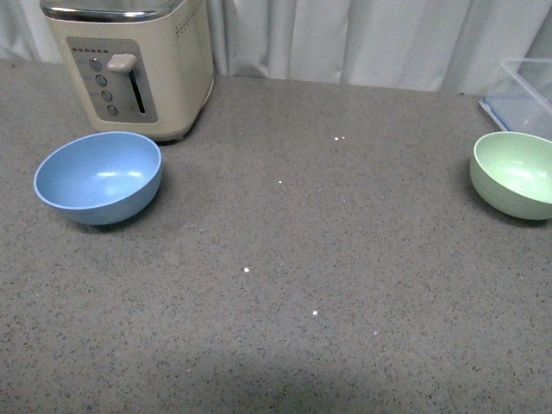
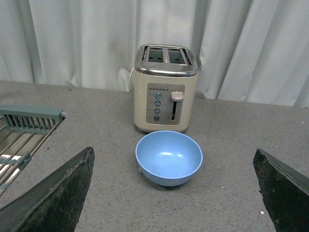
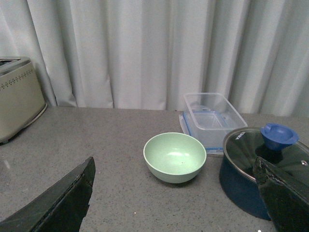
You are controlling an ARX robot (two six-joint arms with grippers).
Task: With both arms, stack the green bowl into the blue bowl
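The blue bowl (image 1: 97, 177) stands upright and empty on the grey counter at the left, in front of a toaster. It also shows in the left wrist view (image 2: 168, 157). The green bowl (image 1: 516, 173) stands upright and empty at the far right edge of the front view; it also shows in the right wrist view (image 3: 175, 157). Neither arm shows in the front view. My left gripper (image 2: 176, 193) is open, short of the blue bowl, which lies ahead between its fingers. My right gripper (image 3: 176, 195) is open, short of the green bowl.
A cream toaster (image 1: 129, 62) stands behind the blue bowl. A clear plastic container (image 3: 212, 117) sits behind the green bowl. A dark blue pot with a glass lid (image 3: 251, 166) stands close beside the green bowl. A wire rack (image 2: 21, 133) lies near the left gripper. Curtains close the back.
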